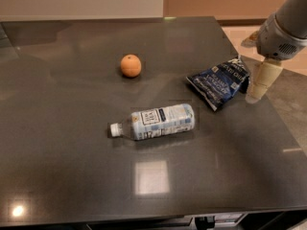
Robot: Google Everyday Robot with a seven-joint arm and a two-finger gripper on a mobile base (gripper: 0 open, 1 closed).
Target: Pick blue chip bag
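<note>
Grey tubular arm (293,8) comes in from the upper right. The wrist housing (280,41) is rounded and pale grey, with a dark slotted grille. The gripper (257,86) is cream, blunt and tapered, just right of the blue chip bag (218,80).

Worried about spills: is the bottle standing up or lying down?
Lying down: the bottle rests on its side on the table. The gripper is just right of the blue chip bag.

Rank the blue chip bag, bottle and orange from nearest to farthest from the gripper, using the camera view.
Gripper: right edge of the table.
1. blue chip bag, just beside it.
2. bottle, lying mid-table.
3. orange, farther back left.
</note>
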